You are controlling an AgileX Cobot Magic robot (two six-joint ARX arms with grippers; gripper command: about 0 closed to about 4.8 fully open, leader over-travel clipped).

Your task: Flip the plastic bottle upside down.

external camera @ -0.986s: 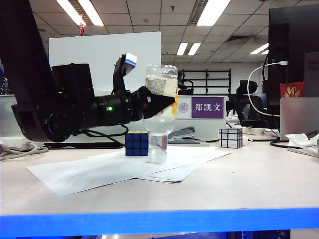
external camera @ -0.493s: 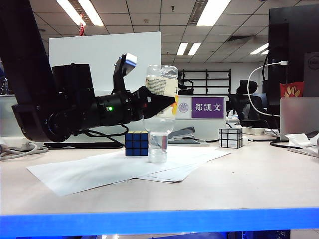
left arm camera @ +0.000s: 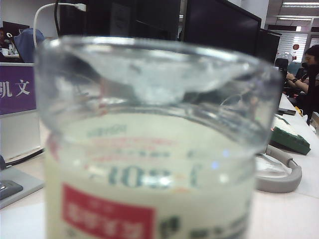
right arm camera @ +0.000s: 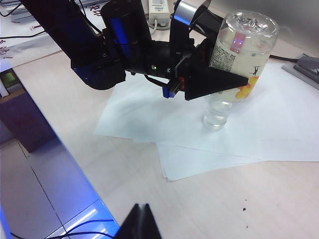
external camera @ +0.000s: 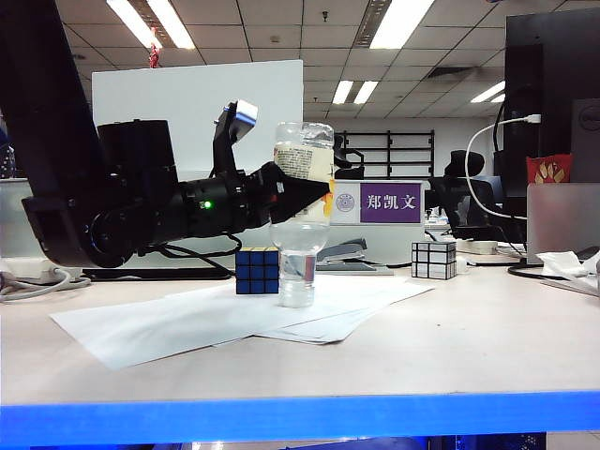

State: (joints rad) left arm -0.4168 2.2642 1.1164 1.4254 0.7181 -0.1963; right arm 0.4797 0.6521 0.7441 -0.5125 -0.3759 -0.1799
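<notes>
The plastic bottle (external camera: 302, 169) stands upside down, its cap on the white paper sheets (external camera: 216, 323), with a little water in the neck. It fills the left wrist view as a blurred cream label (left arm camera: 149, 149) under the clear base. My left gripper (external camera: 323, 187) reaches in level from the left, its black fingers on either side of the label, and no gap shows. From the right wrist view the bottle (right arm camera: 241, 30) shows with the left gripper (right arm camera: 234, 52) around it. My right gripper (right arm camera: 142, 206) is shut and empty, hanging high over the table's front edge.
A blue Rubik's cube (external camera: 257, 271) stands just left of the bottle's neck. A mirror cube (external camera: 434, 260) sits farther right. A stapler (external camera: 342, 253), a purple name sign (external camera: 391, 202) and a white board (external camera: 187, 103) stand behind. Cables lie at the far left.
</notes>
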